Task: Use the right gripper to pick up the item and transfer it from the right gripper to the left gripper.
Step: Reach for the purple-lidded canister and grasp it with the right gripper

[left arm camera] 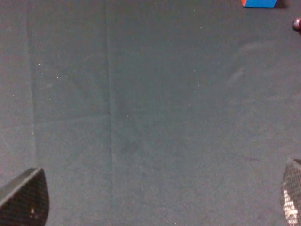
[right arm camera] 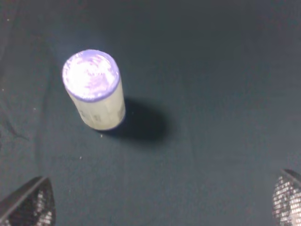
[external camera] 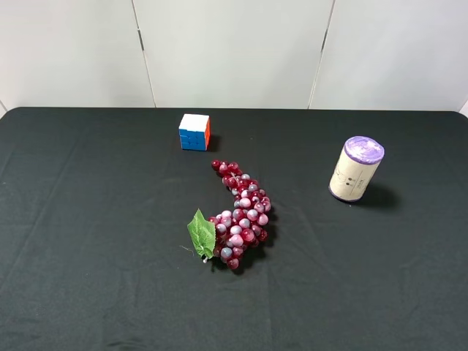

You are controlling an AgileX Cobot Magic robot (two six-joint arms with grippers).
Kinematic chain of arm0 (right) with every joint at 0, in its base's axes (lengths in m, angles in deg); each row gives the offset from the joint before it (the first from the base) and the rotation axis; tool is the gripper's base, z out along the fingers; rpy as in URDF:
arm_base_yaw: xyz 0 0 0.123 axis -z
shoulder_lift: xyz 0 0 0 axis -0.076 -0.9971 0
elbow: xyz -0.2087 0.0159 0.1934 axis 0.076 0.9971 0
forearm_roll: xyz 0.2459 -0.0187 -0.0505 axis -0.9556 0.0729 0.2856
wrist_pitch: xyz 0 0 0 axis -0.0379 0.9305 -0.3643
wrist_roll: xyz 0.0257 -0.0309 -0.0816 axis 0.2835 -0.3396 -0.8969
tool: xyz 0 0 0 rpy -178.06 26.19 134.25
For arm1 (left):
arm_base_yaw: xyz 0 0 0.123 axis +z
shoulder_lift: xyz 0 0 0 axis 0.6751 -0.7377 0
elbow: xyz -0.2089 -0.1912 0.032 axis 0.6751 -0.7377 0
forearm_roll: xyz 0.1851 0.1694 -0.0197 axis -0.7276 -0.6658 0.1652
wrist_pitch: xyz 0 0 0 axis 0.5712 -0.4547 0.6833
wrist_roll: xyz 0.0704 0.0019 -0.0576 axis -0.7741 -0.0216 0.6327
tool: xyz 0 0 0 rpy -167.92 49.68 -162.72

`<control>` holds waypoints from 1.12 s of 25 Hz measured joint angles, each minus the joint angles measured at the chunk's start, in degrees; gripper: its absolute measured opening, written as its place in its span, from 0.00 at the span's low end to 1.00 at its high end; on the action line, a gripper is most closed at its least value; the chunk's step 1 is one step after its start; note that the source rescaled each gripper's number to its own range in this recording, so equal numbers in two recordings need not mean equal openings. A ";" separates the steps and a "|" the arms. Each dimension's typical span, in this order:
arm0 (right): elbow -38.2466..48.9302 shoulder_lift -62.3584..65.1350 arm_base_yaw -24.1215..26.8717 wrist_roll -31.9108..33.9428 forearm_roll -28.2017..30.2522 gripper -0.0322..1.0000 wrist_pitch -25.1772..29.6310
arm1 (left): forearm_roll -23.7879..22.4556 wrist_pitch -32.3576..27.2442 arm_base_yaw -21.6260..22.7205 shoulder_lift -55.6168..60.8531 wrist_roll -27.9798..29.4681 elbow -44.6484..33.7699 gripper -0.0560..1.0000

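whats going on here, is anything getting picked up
Nothing is held yet. The cream canister with purple caps stands upright on the black table, to the right of the grapes in the high view. The right claw hangs open near it, not touching. The left claw is open too, over bare cloth.

Black table [external camera: 88, 292] — on it the upright canister [external camera: 355, 170], a colourful cube [external camera: 194, 132], a grape bunch [external camera: 241, 216].
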 joint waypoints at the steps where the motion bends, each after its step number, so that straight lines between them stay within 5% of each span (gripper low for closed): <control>1: -1.36 -2.06 -0.74 -0.24 0.00 1.00 0.00 | 0.00 0.00 0.00 0.00 0.00 0.00 0.96; 7: -10.12 -13.93 -7.25 -0.40 0.05 1.00 0.64 | 0.00 0.00 0.00 0.00 0.00 0.00 0.96; 14: -21.19 -29.27 -12.76 -0.41 0.26 1.00 8.25 | 0.00 0.00 0.00 0.00 0.00 0.00 0.96; 21: -30.60 -41.74 -15.25 1.69 0.26 1.00 14.30 | 0.00 0.00 0.00 0.00 0.00 0.00 0.96; 28: -34.48 -50.46 -15.25 7.80 3.94 1.00 14.73 | 0.00 0.00 0.00 0.00 0.00 0.00 0.96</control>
